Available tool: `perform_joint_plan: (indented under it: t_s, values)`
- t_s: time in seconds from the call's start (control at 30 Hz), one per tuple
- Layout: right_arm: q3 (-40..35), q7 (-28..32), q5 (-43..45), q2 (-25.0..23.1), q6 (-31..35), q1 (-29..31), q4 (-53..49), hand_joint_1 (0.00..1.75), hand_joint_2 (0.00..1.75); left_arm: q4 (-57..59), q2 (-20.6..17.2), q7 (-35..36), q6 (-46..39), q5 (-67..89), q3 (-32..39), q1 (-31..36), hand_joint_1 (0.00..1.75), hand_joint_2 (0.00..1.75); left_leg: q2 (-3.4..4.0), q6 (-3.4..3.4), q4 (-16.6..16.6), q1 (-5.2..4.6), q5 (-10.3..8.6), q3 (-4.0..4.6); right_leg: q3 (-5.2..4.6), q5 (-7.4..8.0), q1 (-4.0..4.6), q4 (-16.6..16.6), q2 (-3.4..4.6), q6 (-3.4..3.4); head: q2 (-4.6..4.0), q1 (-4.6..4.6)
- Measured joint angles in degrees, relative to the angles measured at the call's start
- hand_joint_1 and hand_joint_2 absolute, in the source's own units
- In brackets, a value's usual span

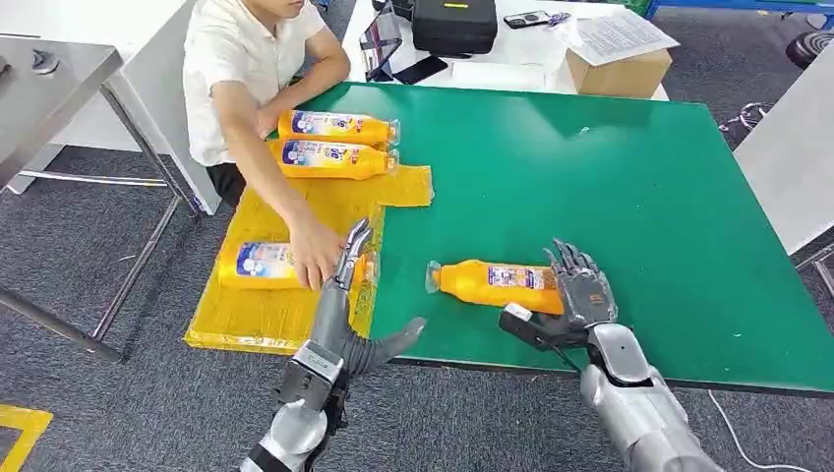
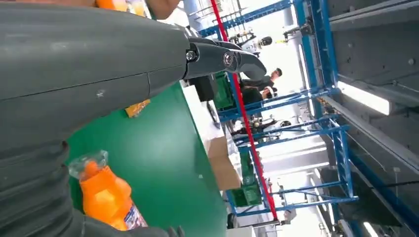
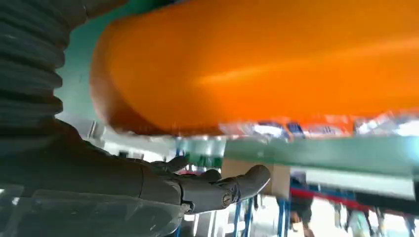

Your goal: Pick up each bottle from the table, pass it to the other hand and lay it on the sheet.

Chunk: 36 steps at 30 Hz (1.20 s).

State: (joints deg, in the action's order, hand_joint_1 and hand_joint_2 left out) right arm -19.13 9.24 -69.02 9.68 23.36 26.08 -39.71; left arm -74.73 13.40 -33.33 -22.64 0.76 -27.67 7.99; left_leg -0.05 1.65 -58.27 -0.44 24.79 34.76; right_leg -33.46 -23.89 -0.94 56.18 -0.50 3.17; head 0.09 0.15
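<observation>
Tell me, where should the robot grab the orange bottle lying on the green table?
Probably around the wide body of the orange bottle, near its base, closing in from the right hand side. It lies flat with its narrow cap end pointing toward the left hand.

An industrial test hall or workshop — the left wrist view shows blue steel racking (image 2: pixel 316 133) with green crates (image 2: pixel 246 195), strip lights (image 2: pixel 363 97) and people standing far off. A green-topped counter (image 1: pixel 610 197) stands on grey carpet (image 1: pixel 98 236), beside a steel bench (image 1: pixel 49 69) and a white desk (image 1: pixel 511 74) with a cardboard box (image 1: pixel 620 69).
</observation>
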Motion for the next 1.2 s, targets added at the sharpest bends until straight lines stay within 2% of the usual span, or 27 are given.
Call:
perform_joint_plan:
  t_s: [0.03,0.1,0.13,0.23,0.27,0.47,0.5,0.6,0.7,0.77,1.2]
  values:
    - [-0.24,-0.15,0.70,-0.11,-2.17,1.06,1.27,1.64,1.75,0.07,0.00,0.13,-0.02,-0.09,0.00,0.14,0.00,1.75,0.06,0.00,0.00,0.00,0.01,-0.08,0.06,0.00,0.00,-0.01,0.02,0.00,0.00,-0.02]
    - [-0.67,-0.54,2.18,-0.15,-7.34,2.88,3.59,1.66,1.75,0.24,0.00,0.24,0.00,-0.13,-0.02,0.42,0.00,1.75,0.09,-0.01,0.00,0.01,0.04,-0.31,0.25,-0.02,0.00,-0.04,0.04,-0.02,0.00,0.02]
    - [-0.94,-0.78,2.53,-0.13,-8.96,3.51,4.50,1.73,1.75,0.31,0.00,0.26,0.02,-0.13,0.00,0.47,0.00,1.75,0.10,-0.01,0.00,0.01,0.06,-0.40,0.32,-0.03,0.01,-0.04,0.06,-0.03,0.00,0.00]
    - [-1.95,-1.70,3.71,0.09,-13.42,5.38,6.47,1.75,1.75,0.48,0.00,0.48,0.50,-0.15,-0.02,0.65,0.00,1.75,0.13,-0.01,0.01,0.00,0.07,-0.55,0.32,-0.04,0.00,-0.07,0.11,-0.03,0.00,-0.02]
    - [-2.29,-1.70,3.97,0.20,-14.41,5.84,7.05,1.75,1.75,0.52,0.00,0.57,0.63,-0.15,-0.04,0.71,0.00,1.75,0.11,-0.01,0.01,0.00,0.06,-0.64,-0.05,-0.04,0.00,-0.08,0.10,-0.03,0.00,0.04]
    - [-3.37,0.07,5.73,0.70,-14.96,6.88,8.50,1.75,1.75,0.90,0.00,0.74,0.87,-0.22,-0.07,1.02,0.00,1.75,0.08,0.05,0.00,0.00,0.03,-0.82,0.70,0.01,0.00,-0.08,0.08,0.01,0.00,0.04]
    - [-3.32,2.23,7.93,0.72,-15.41,6.82,8.50,1.75,1.75,0.94,0.00,0.74,0.98,-0.26,-0.07,1.04,0.00,1.75,0.08,0.05,0.00,0.00,0.03,-0.84,0.72,0.02,0.00,-0.08,0.08,0.02,0.00,0.00]
    - [-1.61,13.61,21.76,0.96,-21.55,5.79,7.79,1.75,1.75,1.12,0.07,0.41,1.05,-1.84,-0.04,1.25,0.00,1.75,0.14,0.02,0.00,0.06,0.09,-0.96,0.86,0.01,0.07,-0.09,0.13,0.02,0.00,0.07]
    - [1.04,21.07,35.23,-0.08,-25.84,1.26,3.37,1.75,1.75,1.46,0.59,1.68,3.95,-8.81,0.15,1.35,0.00,1.75,0.18,0.00,0.01,0.06,0.14,-0.95,0.88,0.01,0.08,-0.10,0.19,0.01,0.00,0.02]
    - [2.26,21.55,39.18,-0.79,-25.85,-1.49,0.35,1.75,1.75,1.49,0.90,3.13,5.78,-13.65,0.57,1.23,0.00,1.75,0.14,-0.01,0.01,0.08,0.14,-0.89,0.84,0.00,0.11,-0.09,0.18,0.00,0.00,0.00]
    - [2.71,21.62,40.90,-1.42,-25.61,-2.92,-1.83,1.75,1.75,1.49,1.05,4.35,6.74,-16.95,0.96,1.11,0.00,1.75,0.14,-0.01,0.01,0.10,0.14,-0.84,0.79,0.00,0.12,-0.08,0.18,0.00,0.00,0.00]
